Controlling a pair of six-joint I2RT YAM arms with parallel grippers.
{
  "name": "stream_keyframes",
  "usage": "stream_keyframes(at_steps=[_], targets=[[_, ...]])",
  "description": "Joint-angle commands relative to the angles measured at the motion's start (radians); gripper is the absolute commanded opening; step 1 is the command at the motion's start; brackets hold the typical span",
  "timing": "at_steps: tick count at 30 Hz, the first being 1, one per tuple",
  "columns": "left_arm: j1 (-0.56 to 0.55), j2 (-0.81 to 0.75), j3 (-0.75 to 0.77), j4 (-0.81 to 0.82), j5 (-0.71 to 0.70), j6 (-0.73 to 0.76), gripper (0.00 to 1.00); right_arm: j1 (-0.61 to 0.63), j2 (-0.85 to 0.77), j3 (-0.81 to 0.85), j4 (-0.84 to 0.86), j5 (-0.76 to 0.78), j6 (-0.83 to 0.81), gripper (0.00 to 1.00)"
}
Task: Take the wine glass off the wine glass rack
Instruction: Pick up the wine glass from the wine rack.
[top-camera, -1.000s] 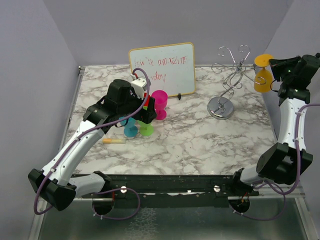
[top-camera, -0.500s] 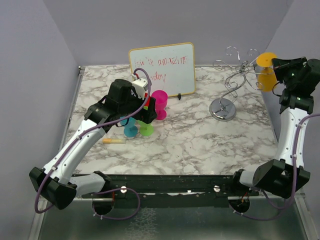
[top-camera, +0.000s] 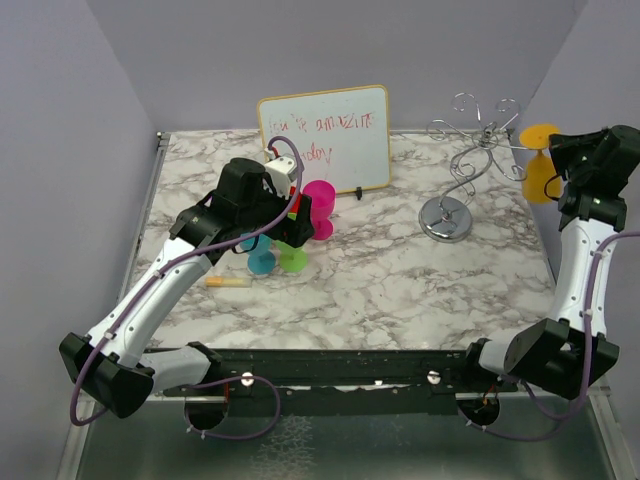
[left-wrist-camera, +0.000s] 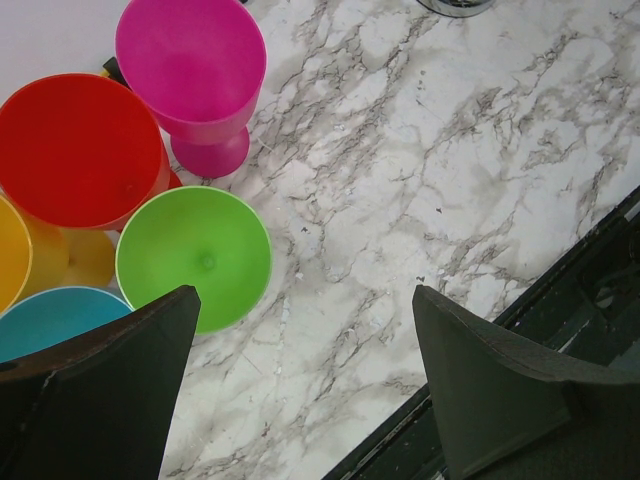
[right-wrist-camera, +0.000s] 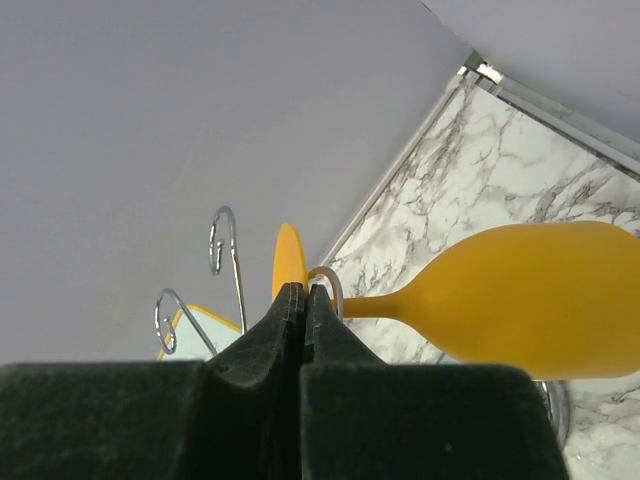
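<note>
The wine glass (top-camera: 541, 165) is orange plastic and hangs upside down at the right end of the silver wire wine glass rack (top-camera: 468, 160), whose round base (top-camera: 446, 219) stands on the marble table. My right gripper (top-camera: 562, 165) is shut on the glass's foot (right-wrist-camera: 288, 262). In the right wrist view the gripper (right-wrist-camera: 303, 292) pinches the foot's edge, a wire loop (right-wrist-camera: 330, 283) of the rack still curls round the stem, and the bowl (right-wrist-camera: 530, 292) lies to the right. My left gripper (left-wrist-camera: 300, 385) is open and empty above coloured cups.
A whiteboard (top-camera: 325, 135) stands at the back. Pink (left-wrist-camera: 190, 60), red (left-wrist-camera: 75, 150), green (left-wrist-camera: 195, 255), yellow (left-wrist-camera: 20, 260) and blue (left-wrist-camera: 50, 320) cups cluster under the left arm. A yellow marker (top-camera: 228, 282) lies nearby. The right wall is close behind the glass.
My right gripper has moved toward the front of the table and slightly right with the orange glass. The rack has shifted a little to the right with it. The left arm has not moved.
</note>
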Motion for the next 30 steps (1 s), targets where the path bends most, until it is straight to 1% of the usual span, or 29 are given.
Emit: stream_keyframes(at_steps=[1, 13, 16, 22, 25, 30], targets=[[0.005, -0.007, -0.004, 0.003, 0.022, 0.001, 0.89, -0.016, -0.044, -0.016, -0.03, 0.002, 0.005, 0.01], [0.005, -0.009, -0.012, 0.003, 0.017, 0.001, 0.89, -0.016, -0.082, -0.042, -0.029, -0.117, 0.034, 0.01], [0.005, -0.011, -0.012, 0.004, 0.016, 0.001, 0.89, -0.016, -0.085, -0.056, -0.001, -0.14, 0.05, 0.01], [0.005, -0.016, -0.011, 0.004, 0.02, -0.002, 0.89, -0.016, 0.009, -0.036, 0.077, -0.283, 0.085, 0.0], [0.005, -0.018, -0.012, 0.003, 0.019, -0.007, 0.89, -0.016, 0.045, -0.002, 0.086, -0.292, 0.092, 0.01], [0.005, -0.018, -0.013, 0.004, 0.021, -0.014, 0.89, -0.016, 0.089, 0.037, 0.115, -0.263, 0.092, 0.0]])
